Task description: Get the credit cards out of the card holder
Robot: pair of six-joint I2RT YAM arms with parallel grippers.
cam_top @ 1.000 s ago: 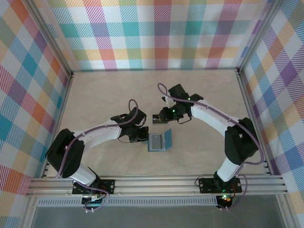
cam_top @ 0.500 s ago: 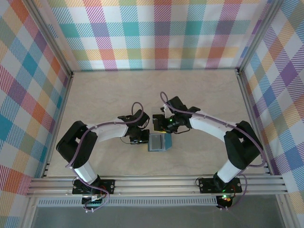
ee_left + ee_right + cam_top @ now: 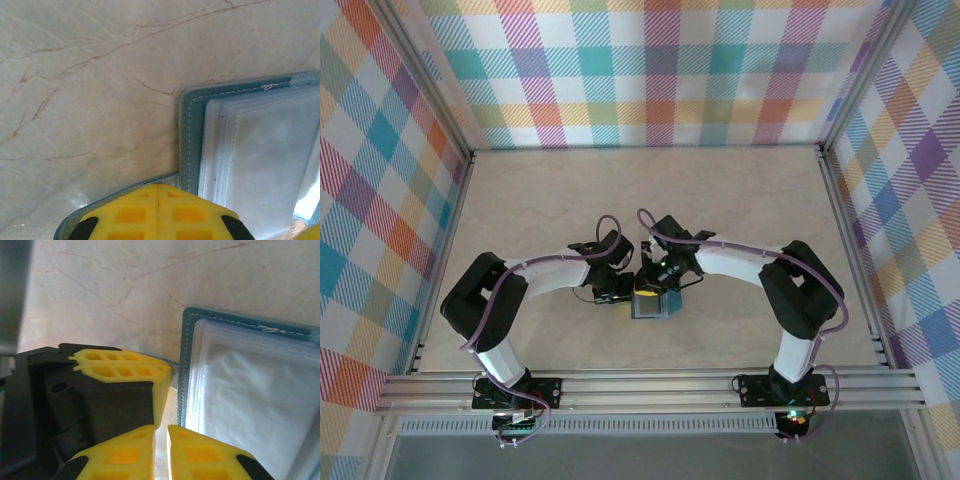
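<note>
Zero gap on the left gripper: its tips are pressed together at bottom centre, over the card holder's teal edge. Right gripper, bottom centre, shows just a slit with nothing visible inside. Card holder lies open on the desk, clear sleeves up, lower right.

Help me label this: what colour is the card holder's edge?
Teal-blue card holder; clearest in left wrist view.

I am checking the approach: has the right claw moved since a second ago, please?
Yes. The right claw has come nearer and slightly left, from beyond the far edge of the card holder to right over that edge.
</note>
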